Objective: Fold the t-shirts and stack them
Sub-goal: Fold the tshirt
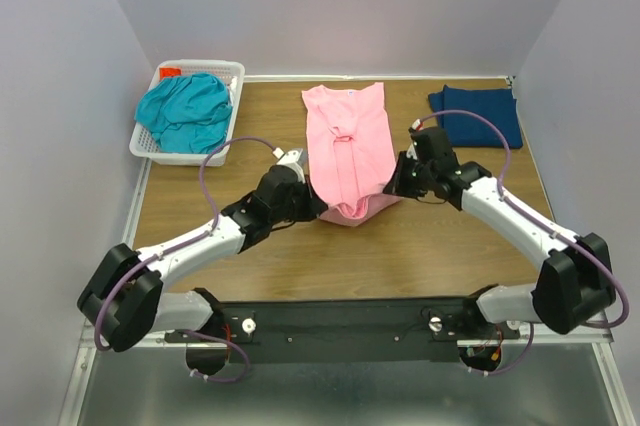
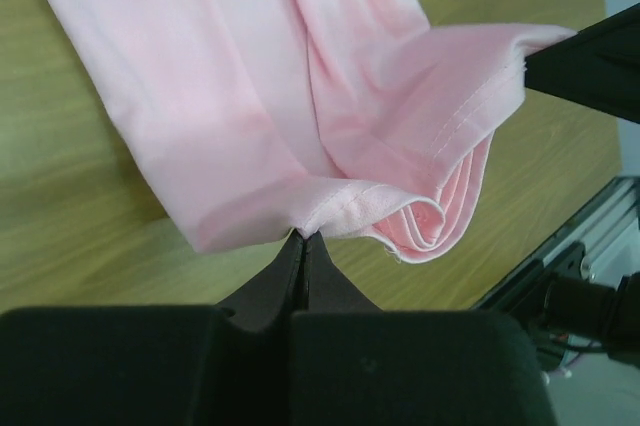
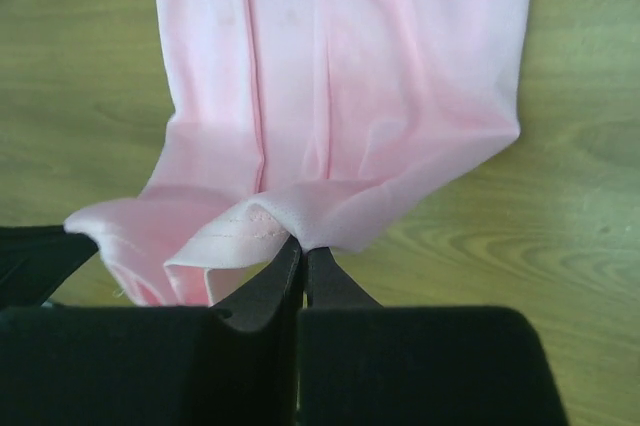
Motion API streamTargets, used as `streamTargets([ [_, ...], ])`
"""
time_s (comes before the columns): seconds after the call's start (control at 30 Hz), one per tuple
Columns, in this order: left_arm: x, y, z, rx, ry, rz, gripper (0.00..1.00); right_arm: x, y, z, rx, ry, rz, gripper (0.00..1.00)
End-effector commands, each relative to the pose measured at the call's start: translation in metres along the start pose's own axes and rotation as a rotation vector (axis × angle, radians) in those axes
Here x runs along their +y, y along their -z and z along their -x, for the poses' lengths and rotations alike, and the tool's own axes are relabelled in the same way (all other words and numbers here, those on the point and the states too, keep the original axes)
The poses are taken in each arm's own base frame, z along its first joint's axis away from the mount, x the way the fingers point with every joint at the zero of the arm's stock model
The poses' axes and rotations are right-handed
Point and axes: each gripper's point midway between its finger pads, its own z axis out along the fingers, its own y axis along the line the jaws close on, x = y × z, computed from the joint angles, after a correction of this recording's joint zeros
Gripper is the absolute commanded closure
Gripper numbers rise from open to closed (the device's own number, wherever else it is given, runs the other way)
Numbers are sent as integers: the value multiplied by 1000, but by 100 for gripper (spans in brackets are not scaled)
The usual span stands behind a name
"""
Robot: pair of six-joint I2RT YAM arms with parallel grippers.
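Observation:
The light pink t-shirt (image 1: 347, 146) lies lengthwise in the table's middle, sides folded in, its near hem lifted off the wood. My left gripper (image 1: 318, 208) is shut on the hem's left corner; in the left wrist view the gripper (image 2: 304, 236) pinches the pink t-shirt (image 2: 230, 96). My right gripper (image 1: 392, 188) is shut on the hem's right corner; in the right wrist view the gripper (image 3: 303, 242) pinches the pink t-shirt (image 3: 340, 76). The hem sags between them. The teal t-shirt (image 1: 185, 111) is bunched in the basket. The navy t-shirt (image 1: 477, 114) lies folded at the back right.
The white lattice basket (image 1: 232, 106) stands at the back left corner. The wooden table (image 1: 430, 246) ends at a metal rail near the arm bases. Walls close in the back and both sides.

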Motion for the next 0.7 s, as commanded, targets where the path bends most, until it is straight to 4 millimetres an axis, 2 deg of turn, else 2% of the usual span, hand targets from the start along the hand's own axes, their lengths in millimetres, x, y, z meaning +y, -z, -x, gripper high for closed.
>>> streamTargets([
  [0.0, 4, -5, 50, -146, -28, 55, 100, -4, -9, 48, -137, 11, -102, 93],
  [0.07, 9, -9, 71, -200, -9, 75, 100, -5, -20, 58, -140, 18, -123, 93],
  [0.1, 5, -10, 82, -221, -12, 65, 100, -4, -22, 64, -148, 22, -124, 93],
  [0.13, 10, -15, 87, -225, -6, 76, 100, 2, -20, 79, -175, 24, -116, 93],
  [0.17, 10, -17, 92, -231, -5, 77, 100, 2, -23, 85, -181, 22, -120, 93],
  [0.2, 10, -18, 107, -256, -10, 76, 100, 1, -29, 89, -178, 21, -130, 93],
  [0.27, 13, -26, 113, -253, -22, 76, 100, 3, -30, 108, -213, 12, -136, 93],
  [0.3, 18, -31, 124, -262, -30, 88, 100, 0, -38, 109, -204, 10, -150, 93],
  [0.33, 15, -35, 126, -245, -41, 65, 100, 2, -38, 118, -221, 5, -148, 93],
  [0.4, 17, -44, 135, -230, -62, 57, 100, -2, -45, 123, -217, -4, -162, 93],
  [0.67, 38, -66, 156, -182, -101, 89, 100, -13, -60, 148, -224, -18, -168, 93],
])
